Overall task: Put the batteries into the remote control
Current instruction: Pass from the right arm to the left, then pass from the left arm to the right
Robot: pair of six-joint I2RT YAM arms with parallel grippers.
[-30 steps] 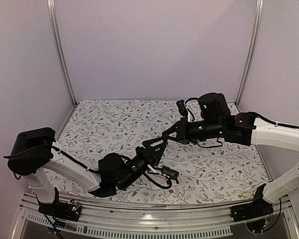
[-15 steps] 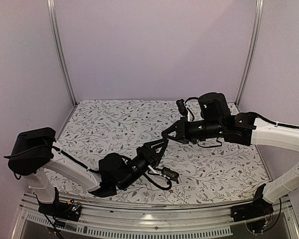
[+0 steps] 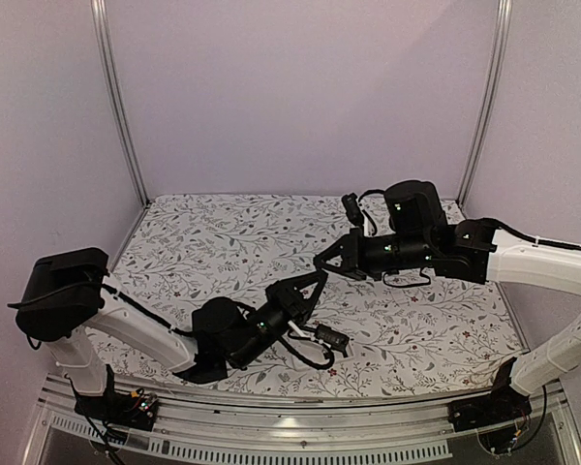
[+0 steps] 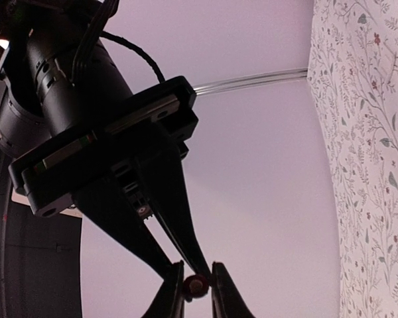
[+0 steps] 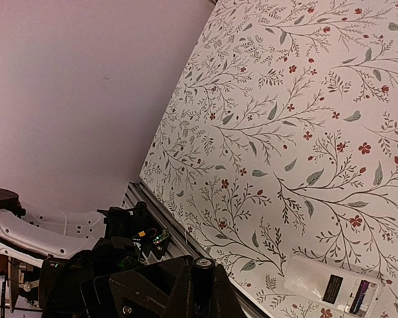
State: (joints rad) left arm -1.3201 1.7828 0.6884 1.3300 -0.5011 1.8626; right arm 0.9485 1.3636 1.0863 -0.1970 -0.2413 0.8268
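Over floral tabletop (image 5: 305, 99), your right hand (image 5: 201, 266) and left hand (image 4: 198, 275) both pinch one slim black cylindrical battery (image 4: 197, 285); likely light, slick, so grip mid-barrel.

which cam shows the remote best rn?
Right wrist: the remote lies in view on the table, with its dark slot facing up. Top external: I can't pick it out near the arms. Left wrist: not in frame.

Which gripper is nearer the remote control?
Left. The grippers' tips meet over mid-table, but the left gripper's body is on the near side, where the remote control lies.
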